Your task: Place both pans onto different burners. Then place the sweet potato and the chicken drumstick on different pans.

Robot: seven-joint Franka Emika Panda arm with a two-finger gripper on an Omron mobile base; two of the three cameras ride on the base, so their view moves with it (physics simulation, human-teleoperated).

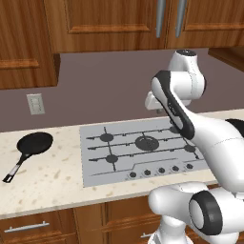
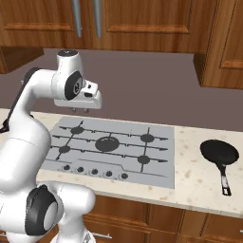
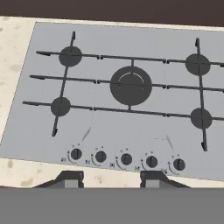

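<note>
- Since the gripper [image 3: 111,178] hangs above the middle of the cooktop [image 3: 131,131] with nothing between its fingertips, its jaws part-way apart, I judge the task to be at its very start: no pan is on a burner yet.
- Below the hand lie the burners, a large one [image 3: 130,85] in the centre and smaller ones toward the corners, all bare under their grates; the row of knobs [image 3: 126,159] runs along the front edge.
- One pan [image 1: 34,143] sits on the counter [image 1: 57,176] well off the cooktop's left edge, toward the back; its handle [image 1: 14,170] runs from the bowl toward the counter's front edge, slanting slightly left.
- The other pan [image 2: 219,152] sits on the counter off the cooktop's right edge, its handle [image 2: 224,180] pointing straight at the front edge.
- The next move, as I judge it, calls for swinging the arm out to one side, coming down over a pan and closing on its thin handle across that long axis.
- I cannot spot the sweet potato or the drumstick from here.
</note>
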